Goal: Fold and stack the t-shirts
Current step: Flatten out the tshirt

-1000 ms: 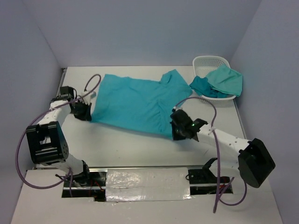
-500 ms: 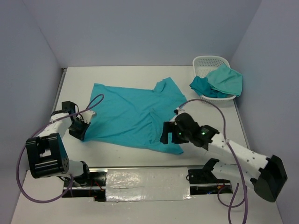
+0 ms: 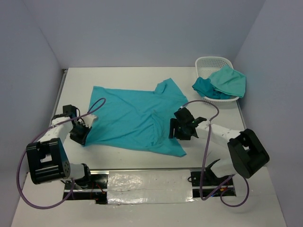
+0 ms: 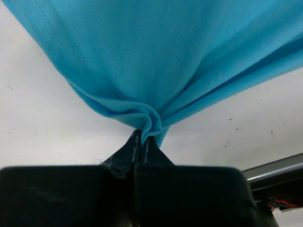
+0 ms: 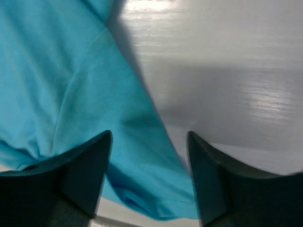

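We see the left end effector point(image 4: 143, 142) pinched on a bunched shirt point(image 4: 156, 52) edge above the bench point(image 4: 42, 118).

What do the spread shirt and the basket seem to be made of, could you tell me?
The shirt looks like a thin matte knit, probably cotton jersey: it gathers into soft folds where the left gripper pinches it, and a stitched hem line shows. The basket is likely moulded white plastic with a slight sheen: its wall is an open lattice under a smooth rim.

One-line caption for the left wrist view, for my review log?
Left claw shut on a bunched edge of the teal t-shirt over the white table.
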Robot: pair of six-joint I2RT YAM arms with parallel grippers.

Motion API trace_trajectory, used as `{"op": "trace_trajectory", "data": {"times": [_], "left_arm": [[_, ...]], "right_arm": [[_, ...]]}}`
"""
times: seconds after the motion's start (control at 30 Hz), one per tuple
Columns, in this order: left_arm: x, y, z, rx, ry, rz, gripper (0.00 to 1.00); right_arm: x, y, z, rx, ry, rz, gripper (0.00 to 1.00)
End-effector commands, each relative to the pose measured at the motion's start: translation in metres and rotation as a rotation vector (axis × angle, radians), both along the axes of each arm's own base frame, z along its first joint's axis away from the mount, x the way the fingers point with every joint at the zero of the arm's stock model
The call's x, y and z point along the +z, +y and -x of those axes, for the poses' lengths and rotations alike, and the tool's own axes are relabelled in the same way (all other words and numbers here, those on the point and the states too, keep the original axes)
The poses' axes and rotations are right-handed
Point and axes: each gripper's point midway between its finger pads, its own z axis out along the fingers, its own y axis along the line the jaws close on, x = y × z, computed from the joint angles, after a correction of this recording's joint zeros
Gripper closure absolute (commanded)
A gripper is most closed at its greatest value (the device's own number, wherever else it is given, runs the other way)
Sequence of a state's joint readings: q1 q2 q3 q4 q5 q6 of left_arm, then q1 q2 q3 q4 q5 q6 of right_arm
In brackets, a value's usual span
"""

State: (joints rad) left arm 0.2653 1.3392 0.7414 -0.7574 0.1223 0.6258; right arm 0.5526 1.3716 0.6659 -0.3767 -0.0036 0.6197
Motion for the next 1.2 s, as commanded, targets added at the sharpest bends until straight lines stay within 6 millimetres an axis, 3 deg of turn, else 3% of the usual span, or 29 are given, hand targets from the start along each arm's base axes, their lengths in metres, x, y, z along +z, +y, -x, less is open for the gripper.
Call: {"op": "trace_trajectory", "data": {"times": [0.0, 0.07, 0.1, 0.17, 0.2, 0.23, 0.27, 0.3, 0.37, 0.43, 0.47, 0.5, 0.53, 0.6, 0.73, 0.77, 0.8, 0.87, 0.9, 0.93, 0.97, 1.0, 1.03, 1.07, 1.1, 1.13, 1.17], "left_arm": [[0.002, 0.001, 0.007, -0.001, 0.004, -0.006, 1.0], [0.001, 0.001, 0.006, 0.002, 0.003, -0.006, 1.0], [0.001, 0.001, 0.005, 0.004, 0.002, -0.006, 1.0], [0.003, 0.001, 0.004, 0.007, 0.003, -0.007, 1.0], [0.004, 0.001, 0.006, 0.007, 0.01, -0.006, 1.0], [0.005, 0.003, 0.007, 0.01, 0.015, -0.016, 1.0], [0.005, 0.004, 0.009, 0.006, 0.021, -0.024, 1.0], [0.004, 0.006, 0.01, 0.007, 0.026, -0.035, 1.0], [0.004, 0.012, 0.015, 0.008, 0.038, -0.069, 1.0], [0.001, 0.014, 0.02, 0.01, 0.05, -0.085, 1.0], [-0.001, 0.015, 0.023, 0.014, 0.062, -0.097, 1.0], [-0.001, 0.016, 0.024, 0.016, 0.069, -0.099, 1.0], [-0.001, 0.016, 0.026, 0.018, 0.077, -0.1, 1.0], [0.0, 0.014, 0.03, 0.024, 0.093, -0.095, 1.0], [0.008, 0.019, 0.037, 0.005, 0.115, -0.127, 1.0], [0.011, 0.02, 0.037, -0.007, 0.117, -0.124, 0.98], [0.012, 0.018, 0.043, -0.016, 0.138, -0.117, 0.87], [0.016, 0.019, 0.045, -0.036, 0.151, -0.125, 0.81], [0.018, 0.018, 0.054, -0.052, 0.191, -0.117, 0.66], [0.021, 0.017, 0.058, -0.077, 0.209, -0.115, 0.51], [0.026, 0.016, 0.061, -0.107, 0.223, -0.104, 0.11], [0.032, 0.013, 0.071, -0.15, 0.269, -0.079, 0.08], [0.044, 0.015, 0.062, -0.162, 0.246, -0.086, 0.07], [0.053, 0.017, 0.056, -0.169, 0.229, -0.086, 0.02], [0.065, 0.019, 0.044, -0.17, 0.196, -0.091, 0.01], [0.09, 0.02, 0.01, -0.148, 0.092, -0.076, 0.01], [0.103, 0.02, -0.01, -0.128, 0.03, -0.061, 0.01]], "right_arm": [[-0.024, -0.006, 0.018, 0.015, 0.036, 0.087, 0.32], [-0.034, -0.001, 0.03, 0.032, 0.069, 0.101, 0.57], [-0.043, 0.001, 0.04, 0.047, 0.106, 0.124, 0.83], [-0.051, -0.001, 0.055, 0.02, 0.169, 0.117, 1.0], [-0.052, -0.004, 0.059, -0.008, 0.178, 0.108, 1.0], [-0.06, -0.017, 0.075, -0.041, 0.209, 0.117, 1.0], [-0.059, -0.017, 0.08, -0.104, 0.218, 0.07, 1.0], [-0.045, -0.013, 0.075, -0.14, 0.168, -0.005, 1.0], [-0.043, -0.029, 0.088, -0.277, 0.19, -0.017, 1.0], [-0.017, -0.032, 0.073, -0.34, 0.077, -0.069, 1.0], [-0.01, -0.04, 0.08, -0.374, 0.093, -0.044, 1.0], [0.004, -0.055, 0.073, -0.521, 0.048, -0.031, 1.0], [0.027, -0.056, 0.063, -0.556, 0.005, -0.048, 1.0], [0.046, -0.064, 0.065, -0.596, -0.02, -0.066, 1.0], [0.045, -0.074, 0.095, -0.65, 0.069, -0.078, 1.0], [0.049, -0.079, 0.1, -0.652, 0.051, -0.09, 0.76], [0.052, -0.084, 0.1, -0.659, 0.033, -0.089, 0.65], [0.064, -0.091, 0.103, -0.685, 0.006, -0.097, 0.58], [0.075, -0.09, 0.1, -0.686, -0.012, -0.121, 0.54], [0.084, -0.089, 0.096, -0.661, -0.041, -0.125, 0.48], [0.092, -0.087, 0.089, -0.63, -0.071, -0.118, 0.42], [0.112, -0.083, 0.077, -0.598, -0.127, -0.132, 0.42], [0.127, -0.076, 0.06, -0.487, -0.212, -0.114, 0.42], [0.128, -0.068, 0.045, -0.428, -0.213, -0.059, 0.37], [0.153, -0.059, 0.022, -0.384, -0.261, -0.079, 0.36], [0.165, -0.045, 0.002, -0.315, -0.29, -0.091, 0.35], [0.149, -0.034, -0.014, -0.211, -0.214, -0.01, 0.34]]}}
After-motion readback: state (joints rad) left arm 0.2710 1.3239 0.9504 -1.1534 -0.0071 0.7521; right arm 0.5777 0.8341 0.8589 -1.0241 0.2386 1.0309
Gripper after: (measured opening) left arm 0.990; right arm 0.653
